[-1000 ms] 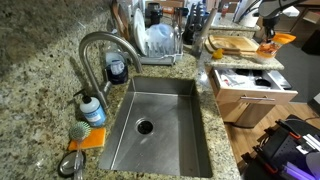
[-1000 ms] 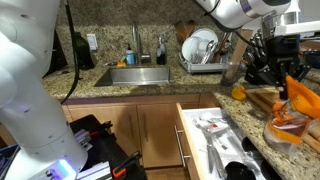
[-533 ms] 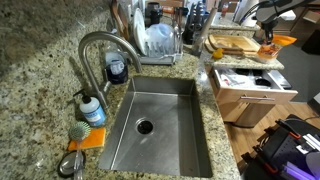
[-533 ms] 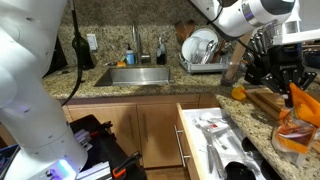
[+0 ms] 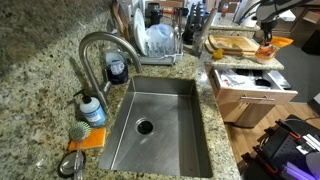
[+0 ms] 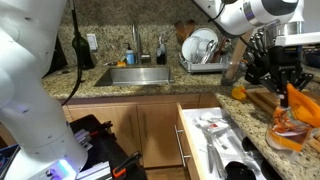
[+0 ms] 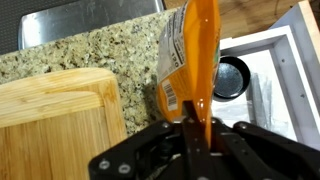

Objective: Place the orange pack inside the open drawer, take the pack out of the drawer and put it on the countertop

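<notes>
My gripper [image 7: 188, 122] is shut on the top edge of the orange pack [image 7: 185, 55], which stands on the counter under it with a barcode label showing. In both exterior views the gripper [image 6: 290, 88] holds the pack [image 6: 293, 118] on the granite countertop [image 7: 90, 55], beside the open drawer [image 6: 215, 140]. In an exterior view the pack [image 5: 281, 41] stands by the cutting board, on the counter. The drawer holds utensils in clear plastic and a black round object [image 7: 231, 78].
A wooden cutting board [image 7: 55, 125] lies on the counter by the pack. A steel sink [image 5: 160, 125] with a faucet [image 5: 100, 50], a dish rack [image 5: 166, 60], a soap bottle [image 5: 92, 108] and a scrubber [image 5: 82, 132] are nearby. A yellow rubber duck [image 6: 238, 93] sits on the counter.
The gripper with the orange pack has moved a little downward, toward the counter by the drawer. Nothing else moved.
</notes>
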`<state>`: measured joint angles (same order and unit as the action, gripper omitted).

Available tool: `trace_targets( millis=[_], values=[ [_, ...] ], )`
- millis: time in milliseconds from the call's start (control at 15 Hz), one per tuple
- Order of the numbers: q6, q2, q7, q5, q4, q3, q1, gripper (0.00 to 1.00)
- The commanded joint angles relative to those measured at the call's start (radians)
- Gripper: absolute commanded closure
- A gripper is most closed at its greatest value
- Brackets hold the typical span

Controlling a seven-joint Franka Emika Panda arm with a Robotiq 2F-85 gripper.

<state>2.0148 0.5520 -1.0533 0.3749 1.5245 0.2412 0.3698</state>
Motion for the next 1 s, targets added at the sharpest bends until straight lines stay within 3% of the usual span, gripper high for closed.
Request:
trace_targets(
  millis=[0, 133, 733, 933],
  values=[
    [-0.023, -0.003, -0.059, -0.057, -0.021, -0.02, 0.047, 0.74],
    [-0.027, -0.006, -0.07, -0.065, -0.023, -0.014, 0.053, 0.68],
    [-0.023, -0.069, -0.083, -0.06, -0.026, -0.001, 0.066, 0.04],
    [-0.039, -0.176, -0.294, -0.08, 0.003, -0.023, 0.095, 0.0]
  ],
)
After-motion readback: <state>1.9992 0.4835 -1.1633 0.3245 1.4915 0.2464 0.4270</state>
